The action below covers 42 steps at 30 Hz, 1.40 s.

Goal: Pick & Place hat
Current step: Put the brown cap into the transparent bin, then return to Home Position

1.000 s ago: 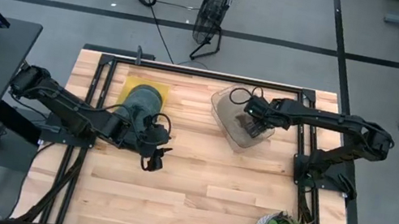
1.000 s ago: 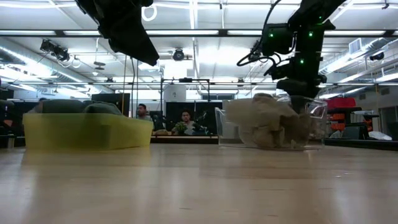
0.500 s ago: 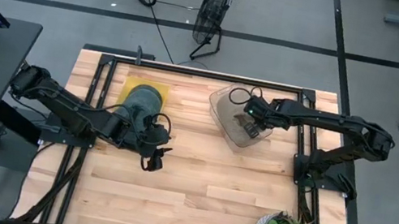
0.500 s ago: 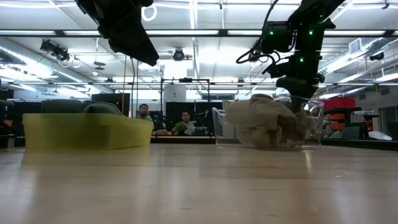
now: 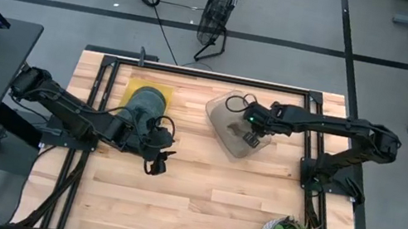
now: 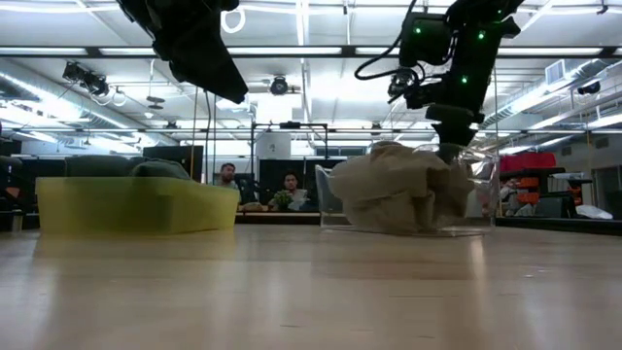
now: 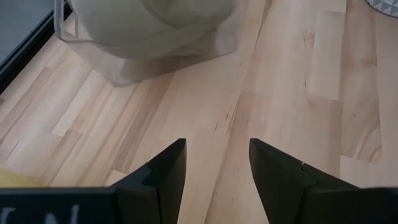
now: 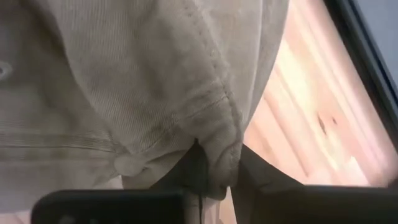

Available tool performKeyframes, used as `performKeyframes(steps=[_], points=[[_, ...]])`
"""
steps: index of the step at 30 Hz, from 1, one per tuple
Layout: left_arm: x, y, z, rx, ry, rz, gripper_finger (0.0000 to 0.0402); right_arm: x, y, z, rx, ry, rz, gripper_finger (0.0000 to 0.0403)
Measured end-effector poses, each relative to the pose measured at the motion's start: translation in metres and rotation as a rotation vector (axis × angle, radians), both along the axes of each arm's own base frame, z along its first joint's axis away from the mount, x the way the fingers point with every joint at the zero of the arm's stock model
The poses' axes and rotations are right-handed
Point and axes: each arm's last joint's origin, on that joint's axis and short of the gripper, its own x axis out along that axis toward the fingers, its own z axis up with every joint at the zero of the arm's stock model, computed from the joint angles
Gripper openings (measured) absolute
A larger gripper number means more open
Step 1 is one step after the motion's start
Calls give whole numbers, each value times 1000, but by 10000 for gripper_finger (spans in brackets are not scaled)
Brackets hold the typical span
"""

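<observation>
Grasp step: right gripper (image 5: 250,133) looks pinched on the beige hat (image 6: 398,190) inside the clear bin (image 5: 223,118) near the table's far edge — next, lift clear. Left gripper (image 7: 214,165) waits, fingers apart.

Bright even overhead light; ceiling strip glare low view; wrist views soft-focused.

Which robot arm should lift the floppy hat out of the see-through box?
The right. The right gripper is already down in the clear bin, its fingers pinching the tan hat. The left gripper hangs open over bare table beside the yellow bin.
</observation>
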Motion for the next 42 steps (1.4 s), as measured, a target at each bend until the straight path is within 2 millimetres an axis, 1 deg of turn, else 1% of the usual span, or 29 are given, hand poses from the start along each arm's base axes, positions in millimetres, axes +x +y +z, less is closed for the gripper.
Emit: performKeyframes(steps=[4, 11, 14, 16, 19, 21, 23, 26, 29, 32, 35, 38, 40, 42], points=[[0, 0, 0, 0, 1, 0, 179, 5, 5, -10, 0, 49, 77, 42], [0, 0, 0, 1, 3, 0, 179, 7, 6, -44, 1, 194, 101, 41], [0, 0, 0, 1, 5, 0, 179, 9, 6, -47, 4, 190, 102, 42], [0, 0, 0, 2, 5, 0, 179, 11, 4, -51, 6, 196, 97, 50], [0, 2, 0, 2, 6, 5, 179, 10, 2, -50, 14, 186, 75, 74], [0, 3, 0, 2, 6, 11, 179, 8, 2, -48, 22, 179, 55, 96], [1, 5, 0, 2, 6, 17, 179, 8, 3, -43, 47, 183, 35, 122], [1, 6, 0, 2, 4, 22, 179, 10, 6, -29, 60, 199, 14, 159], [-2, 7, 6, -4, -16, 22, 179, 13, 12, -8, 62, 232, 37, 190], [-11, 10, 12, 1, -7, 25, 179, 16, 17, 16, 61, 241, 55, 213], [-24, 16, 23, 35, -19, 63, 179, 20, 24, 42, 40, 175, 92, 228], [-39, 22, 34, 80, -35, 110, 179, 19, 31, 66, 5, 51, 141, 235], [-49, 25, 40, 99, -45, 129, 179, 16, 35, 78, -19, -44, 173, 237], [-57, 27, 46, 100, -60, 134, 179, 7, 40, 87, -40, -129, 198, 236]])
